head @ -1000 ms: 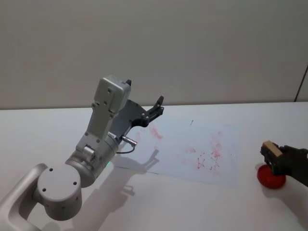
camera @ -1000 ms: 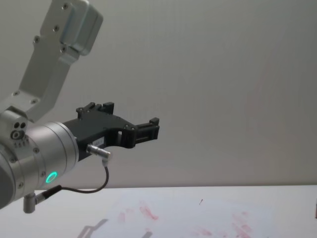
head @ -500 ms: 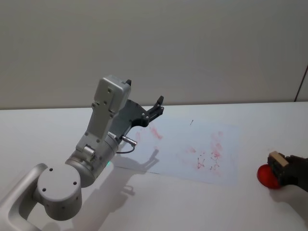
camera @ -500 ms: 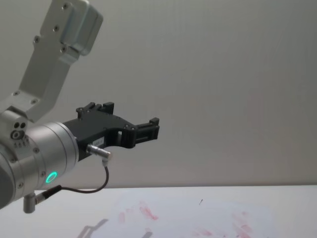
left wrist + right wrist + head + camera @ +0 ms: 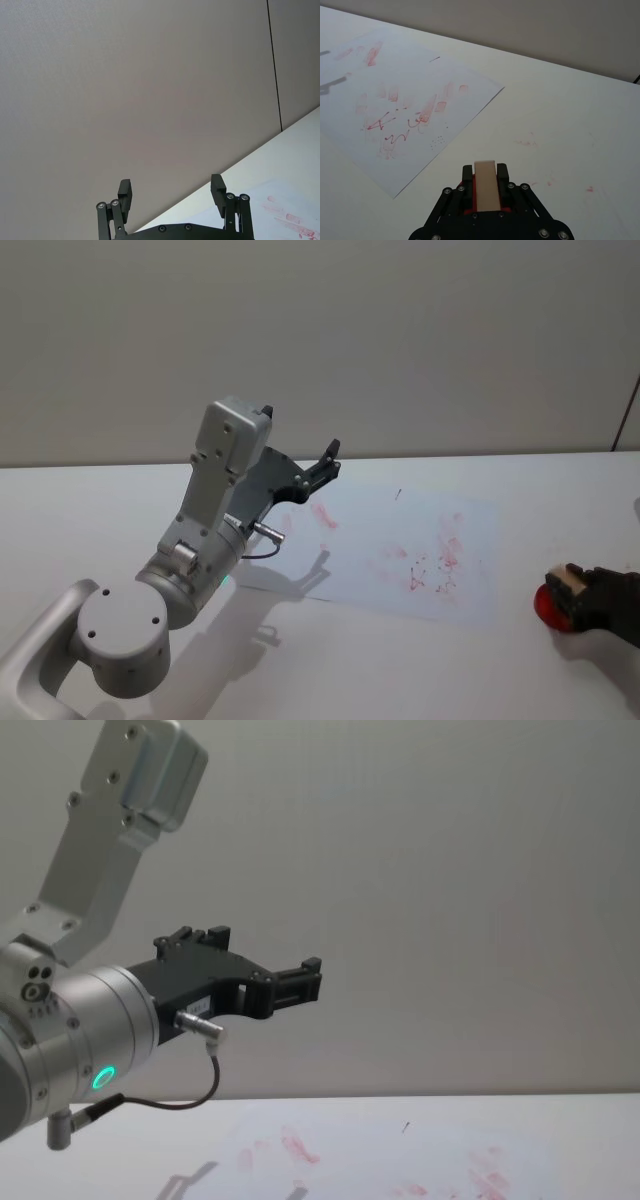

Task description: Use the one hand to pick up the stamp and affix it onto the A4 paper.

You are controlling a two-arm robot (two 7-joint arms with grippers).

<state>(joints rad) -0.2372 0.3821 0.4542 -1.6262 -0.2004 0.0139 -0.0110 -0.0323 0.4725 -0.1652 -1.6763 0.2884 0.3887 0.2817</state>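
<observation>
Right gripper (image 5: 572,592) gripping stamp (image 5: 486,184) over red pad (image 5: 552,606), beside A4 paper (image 5: 400,540)

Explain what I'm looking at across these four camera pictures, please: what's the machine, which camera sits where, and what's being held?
It is a two-armed robot at a white table. Two cameras sit on its head and chest; one more rides on each wrist.

The left pincer hangs raised over the paper's left end, fingers open and empty. It looks parked.

The right pincer is shut on the stamp, a pale tan block. In the head view it is at the table's right edge, right of the sheet, directly over a round red thing, possibly an ink pad.

The A4 paper lies flat mid-table, already marked with red smudges. The stamp is not over it yet.
</observation>
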